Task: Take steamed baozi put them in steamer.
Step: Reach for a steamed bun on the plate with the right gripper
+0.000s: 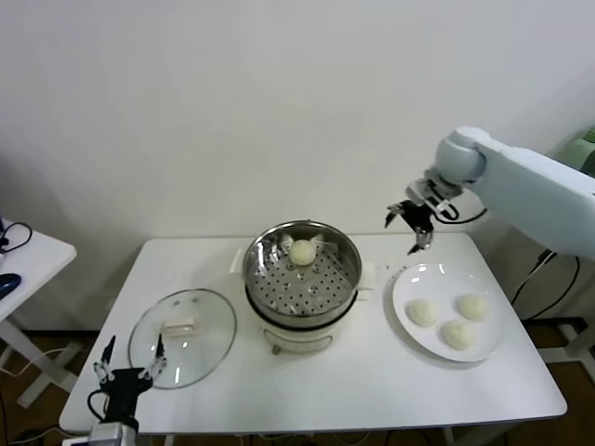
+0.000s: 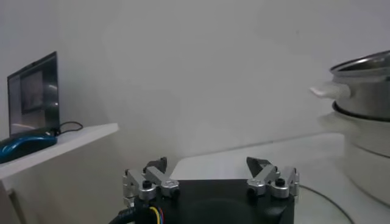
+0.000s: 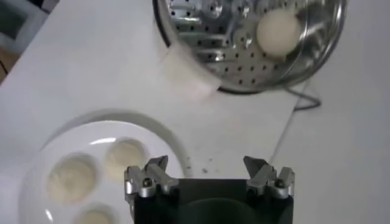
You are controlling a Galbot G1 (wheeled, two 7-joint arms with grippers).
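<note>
Bare table [image 1: 376,367] separates steamer [image 1: 302,269] from plate [image 1: 409,325].

Head overhead — wrists close, sharing steamer [image 1: 301,269].

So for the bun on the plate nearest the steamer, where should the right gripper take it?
Probably from straight above, fingers closing across the widest part of the nearest baozi. It sits dome-up on the plate, and the open right gripper already hangs above the plate's far edge.

White right arm [image 1: 530,181], black-silver jaws, possibly screws.
</note>
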